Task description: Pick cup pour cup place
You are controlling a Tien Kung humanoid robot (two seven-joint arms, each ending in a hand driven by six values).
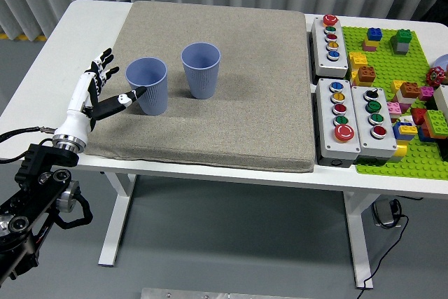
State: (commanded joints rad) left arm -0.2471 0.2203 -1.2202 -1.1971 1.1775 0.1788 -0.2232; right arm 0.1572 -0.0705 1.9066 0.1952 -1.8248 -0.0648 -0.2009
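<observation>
Head view: we see the robot's left hand [98, 96] reaching in over the left edge of the grey mat [231, 103], fingers spread and holding nothing, its thumb tip touching or very nearly touching the lower left side of the nearer blue cup [148, 87]. That cup stands upright on the mat, and we find a second blue cup [201, 69], also upright, just beside it to its right and a little farther back; the two do not touch. We cannot tell whether either cup holds anything. To the right of the mat on the white table [91, 22] we see three grey button boxes [339, 118] with coloured buttons, and beyond them a green baseplate [392, 75] scattered with toy bricks. We see no right hand
</observation>
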